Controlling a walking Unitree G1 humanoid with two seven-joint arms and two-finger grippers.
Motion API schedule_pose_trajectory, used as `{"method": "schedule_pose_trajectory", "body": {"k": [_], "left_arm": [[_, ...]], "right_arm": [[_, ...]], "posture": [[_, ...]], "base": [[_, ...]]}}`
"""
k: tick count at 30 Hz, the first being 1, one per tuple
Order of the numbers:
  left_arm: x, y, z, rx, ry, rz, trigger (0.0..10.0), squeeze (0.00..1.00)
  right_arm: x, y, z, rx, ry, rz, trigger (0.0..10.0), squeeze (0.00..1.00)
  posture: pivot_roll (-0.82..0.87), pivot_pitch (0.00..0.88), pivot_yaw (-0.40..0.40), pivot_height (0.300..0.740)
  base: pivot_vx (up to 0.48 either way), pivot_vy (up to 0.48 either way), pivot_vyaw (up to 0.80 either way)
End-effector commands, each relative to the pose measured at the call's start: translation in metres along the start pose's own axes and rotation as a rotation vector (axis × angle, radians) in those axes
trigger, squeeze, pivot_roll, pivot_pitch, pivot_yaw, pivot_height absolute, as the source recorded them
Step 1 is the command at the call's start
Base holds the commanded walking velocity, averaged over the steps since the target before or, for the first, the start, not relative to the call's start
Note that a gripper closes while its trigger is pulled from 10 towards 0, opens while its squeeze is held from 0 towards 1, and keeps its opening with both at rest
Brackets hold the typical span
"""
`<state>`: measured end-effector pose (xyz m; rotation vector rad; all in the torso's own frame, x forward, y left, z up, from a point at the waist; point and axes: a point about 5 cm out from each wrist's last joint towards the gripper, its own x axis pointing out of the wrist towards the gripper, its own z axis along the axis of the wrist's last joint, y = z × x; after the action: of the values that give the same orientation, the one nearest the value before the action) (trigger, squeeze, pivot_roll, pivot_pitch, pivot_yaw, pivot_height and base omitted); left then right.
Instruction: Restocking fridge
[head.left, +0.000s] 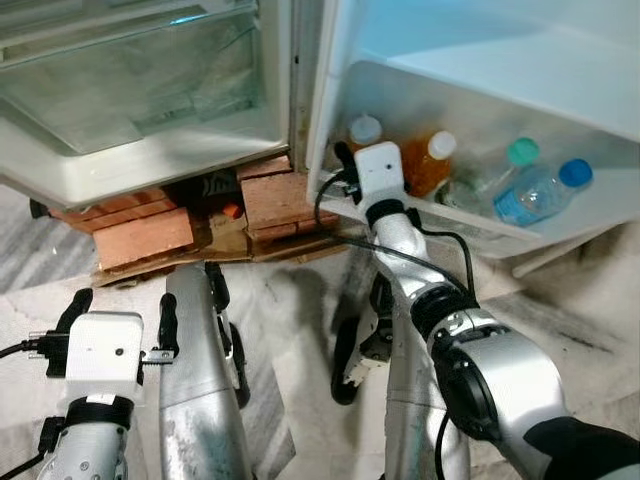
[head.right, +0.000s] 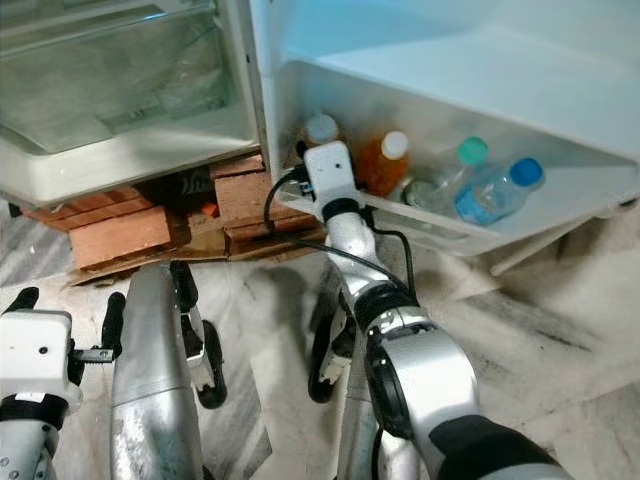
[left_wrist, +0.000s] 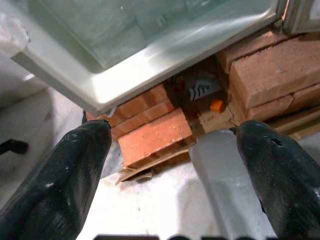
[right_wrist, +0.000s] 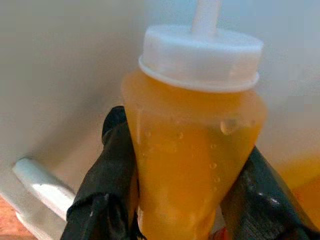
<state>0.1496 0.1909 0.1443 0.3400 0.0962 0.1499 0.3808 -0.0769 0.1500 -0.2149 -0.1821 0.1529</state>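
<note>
Juice is what your right tool (right_wrist: 180, 200) is pinching: a bottle of orange juice (right_wrist: 192, 150) with a white cap, one black finger (right_wrist: 107, 175) pressing each side of its body. You are reaching the right arm out toward twelve o'clock and holding that bottle at the near-left end of the door bin (head.left: 560, 225), just beside a second orange bottle (head.left: 432, 165) at its three o'clock. Further along toward three o'clock, a clear bottle with a green cap (head.left: 505, 170) and a blue-tinted bottle with a blue cap (head.left: 540, 190) are lying tilted in the same bin.

You are in the placing step, as I read it: the bottle is over or inside the bin, but I cannot tell whether its base is resting on the bin floor. The next move calls for lowering it until it is standing upright, then spreading the fingers and backing straight out without nudging the neighbouring bottle.

Your left tool (left_wrist: 172, 165) is spread wide and holding nothing, hanging low at eight o'clock and looking toward the bricks (left_wrist: 155, 137) propping up the fridge (head.left: 120, 170).
</note>
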Motion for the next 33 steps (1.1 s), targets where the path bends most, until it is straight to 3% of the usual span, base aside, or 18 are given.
{"method": "schedule_pose_trajectory", "body": {"k": [1, 4, 5, 16, 22, 33], "left_arm": [[-0.001, -0.001, -0.006, 0.015, 0.036, -0.012, 10.0, 0.0], [0.005, -0.003, -0.007, 0.018, 0.029, -0.015, 10.0, 0.0], [0.008, -0.003, -0.007, 0.02, 0.019, -0.016, 10.0, 0.0], [0.046, -0.01, -0.009, 0.045, -0.036, -0.014, 10.0, 0.0], [0.067, -0.019, -0.012, 0.017, -0.045, -0.029, 10.0, 0.0], [0.094, -0.03, -0.009, 0.007, -0.093, -0.044, 10.0, 0.0]], "right_arm": [[-0.015, -0.005, -0.032, 0.02, 0.157, -0.002, 10.0, 0.0], [-0.013, -0.009, -0.032, 0.041, 0.163, -0.009, 10.0, 0.0], [-0.011, -0.014, -0.029, 0.056, 0.158, -0.015, 10.0, 1.0], [0.008, -0.034, -0.001, 0.041, 0.079, -0.004, 10.0, 1.0], [0.017, -0.048, 0.013, 0.026, 0.045, 0.001, 10.0, 1.0], [0.022, -0.053, 0.03, 0.005, -0.029, 0.05, 10.0, 1.0]], "posture": [[0.35, 0.496, -0.071, 0.5], [0.35, 0.474, -0.07, 0.5], [0.34, 0.457, -0.069, 0.5], [0.3, 0.321, -0.076, 0.5], [0.26, 0.244, -0.064, 0.5], [0.19, 0.175, -0.049, 0.5]], "base": [[0.0, 0.0, 0.0], [0.0, 0.0, 0.0], [0.0, 0.0, 0.0], [0.0, 0.0, 0.0], [0.0, 0.0, 0.0], [0.0, 0.0, 0.0]]}}
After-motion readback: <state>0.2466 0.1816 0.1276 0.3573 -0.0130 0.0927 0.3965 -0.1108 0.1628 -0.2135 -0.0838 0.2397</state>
